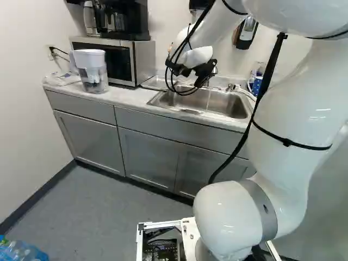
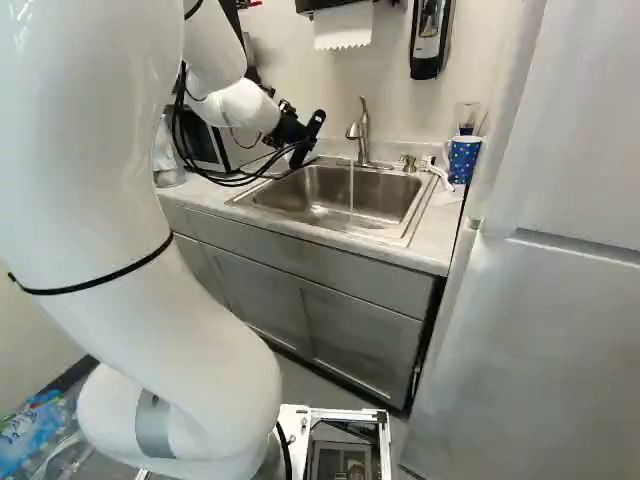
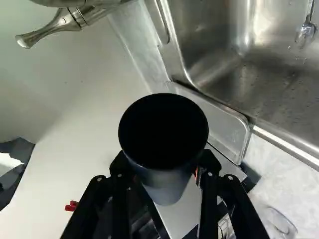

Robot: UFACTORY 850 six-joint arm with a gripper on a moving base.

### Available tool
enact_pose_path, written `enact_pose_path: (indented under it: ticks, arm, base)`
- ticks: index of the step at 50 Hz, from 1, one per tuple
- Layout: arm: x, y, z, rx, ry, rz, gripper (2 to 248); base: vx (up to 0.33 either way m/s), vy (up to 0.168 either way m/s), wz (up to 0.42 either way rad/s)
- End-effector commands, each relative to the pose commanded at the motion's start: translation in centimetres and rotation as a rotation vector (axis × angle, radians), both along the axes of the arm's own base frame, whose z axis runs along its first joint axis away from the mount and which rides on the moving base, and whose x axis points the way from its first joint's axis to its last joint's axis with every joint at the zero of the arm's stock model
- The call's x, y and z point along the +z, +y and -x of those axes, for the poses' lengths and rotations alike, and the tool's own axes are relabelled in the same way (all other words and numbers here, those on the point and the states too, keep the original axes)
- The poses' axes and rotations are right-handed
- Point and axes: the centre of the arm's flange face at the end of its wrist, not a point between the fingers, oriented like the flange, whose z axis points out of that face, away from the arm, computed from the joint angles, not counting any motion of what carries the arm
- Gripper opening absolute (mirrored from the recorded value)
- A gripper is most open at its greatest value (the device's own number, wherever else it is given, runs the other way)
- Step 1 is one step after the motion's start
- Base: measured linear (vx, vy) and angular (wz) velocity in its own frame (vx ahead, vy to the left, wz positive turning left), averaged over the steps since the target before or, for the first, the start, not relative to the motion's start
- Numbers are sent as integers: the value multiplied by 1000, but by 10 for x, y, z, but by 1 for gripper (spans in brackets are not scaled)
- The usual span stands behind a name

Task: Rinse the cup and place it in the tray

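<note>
Bright, soft room light here, and the smooth white robot arm [image 1: 293, 109] throws back small glints in the left base view! Down low, the flat grey floor [image 1: 109, 206] runs dimmer, shadow pooling beneath the grey panelled cabinets [image 1: 147, 152]. Over to the wrist view: glare streaks the stainless-steel sink [image 3: 229, 69], the curved metal faucet [image 3: 60, 21] gleams, soft shading crosses the pale wall [image 3: 89, 104], and darkness swallows the round black cup's [image 3: 163, 144] interior detail.

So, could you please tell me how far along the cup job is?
Done: tap running. In hand: the claw grips the black cup, clear of the stream; whether it is rinsed, I cannot tell. Left: setting it in the tray beside the sink.
</note>
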Motion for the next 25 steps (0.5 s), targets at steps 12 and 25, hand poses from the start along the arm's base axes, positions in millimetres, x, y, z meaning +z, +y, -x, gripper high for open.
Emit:
enact_pose_path:
  ticks: [12,25]
  arm:
    - [0,0,0,0,0,0,126]
    - [0,0,0,13,-2,38,126]
  base:
    - [0,0,0]
    - [0,0,0]
